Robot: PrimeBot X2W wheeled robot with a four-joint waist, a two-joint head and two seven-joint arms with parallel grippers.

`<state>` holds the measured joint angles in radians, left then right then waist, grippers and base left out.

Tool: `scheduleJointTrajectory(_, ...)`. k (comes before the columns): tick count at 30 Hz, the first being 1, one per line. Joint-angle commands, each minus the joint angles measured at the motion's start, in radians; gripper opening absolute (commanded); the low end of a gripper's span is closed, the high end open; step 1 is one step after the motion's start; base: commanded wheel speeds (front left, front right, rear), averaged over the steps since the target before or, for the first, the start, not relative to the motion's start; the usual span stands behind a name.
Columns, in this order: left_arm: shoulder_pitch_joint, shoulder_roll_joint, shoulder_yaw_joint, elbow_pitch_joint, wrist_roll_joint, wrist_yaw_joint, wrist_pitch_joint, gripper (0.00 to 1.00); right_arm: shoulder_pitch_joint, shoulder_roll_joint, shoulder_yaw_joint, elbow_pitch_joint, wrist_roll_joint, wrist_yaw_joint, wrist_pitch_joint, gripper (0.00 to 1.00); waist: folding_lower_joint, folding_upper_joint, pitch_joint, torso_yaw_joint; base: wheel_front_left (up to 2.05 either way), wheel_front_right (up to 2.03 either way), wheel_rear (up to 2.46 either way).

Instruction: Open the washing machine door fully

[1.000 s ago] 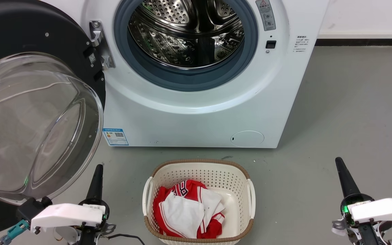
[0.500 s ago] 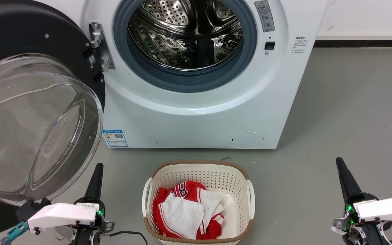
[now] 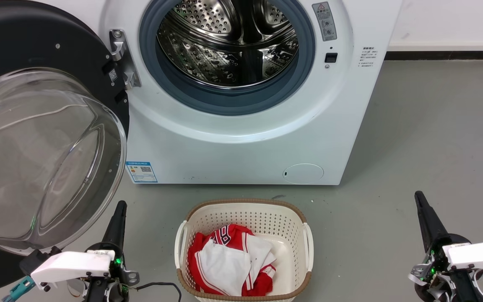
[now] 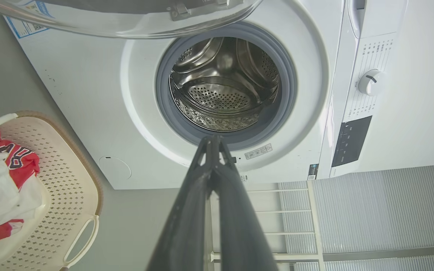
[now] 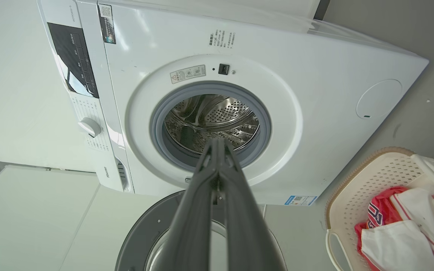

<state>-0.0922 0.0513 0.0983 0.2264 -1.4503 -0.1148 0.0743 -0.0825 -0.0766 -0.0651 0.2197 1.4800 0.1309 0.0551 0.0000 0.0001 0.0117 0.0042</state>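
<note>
The white washing machine (image 3: 241, 142) stands ahead with its steel drum (image 3: 229, 37) exposed. Its washing machine door (image 3: 44, 159), black with a clear domed glass bowl, is swung wide out to the left on its hinge (image 3: 122, 58). My left gripper (image 3: 120, 204) is low at the left, just right of the door's lower rim, shut and holding nothing. In the left wrist view the left gripper (image 4: 212, 138) points at the drum (image 4: 222, 94). My right gripper (image 3: 417, 195) hovers over the floor at the lower right, shut and empty; the right gripper (image 5: 217, 142) also faces the drum (image 5: 211, 120).
A cream laundry basket (image 3: 245, 214) with red and white clothes (image 3: 229, 260) sits on the grey floor between my two grippers, in front of the machine. Open floor (image 3: 434, 126) lies to the right of the machine.
The whole head view has shifted slightly, so the camera moved. Both grippers sit at about the same height in the picture. The door stays swung out as before.
</note>
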Motion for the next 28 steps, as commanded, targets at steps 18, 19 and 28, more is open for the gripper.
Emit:
scheduleJointTrajectory(18, -0.021, -0.001, 0.018, 0.020, -0.158, -0.018, 0.041, 0.00, -0.028, 0.003, -0.016, 0.025, 0.155, 0.000, 0.033, 0.00, 0.0000, -0.0001, -0.008, -0.004, 0.00, 0.00, 0.00)
scheduleJointTrajectory(19, -0.021, -0.002, 0.019, 0.021, -0.165, -0.018, 0.043, 0.00, -0.029, 0.004, -0.017, 0.026, 0.162, 0.000, 0.034, 0.00, 0.0000, -0.0001, -0.008, -0.004, 0.00, 0.00, 0.00)
scheduleJointTrajectory(28, -0.020, -0.002, 0.019, 0.021, -0.163, -0.019, 0.043, 0.00, -0.029, 0.006, -0.021, 0.026, 0.157, 0.000, 0.038, 0.00, 0.0000, -0.0001, -0.009, -0.004, 0.00, 0.00, 0.00)
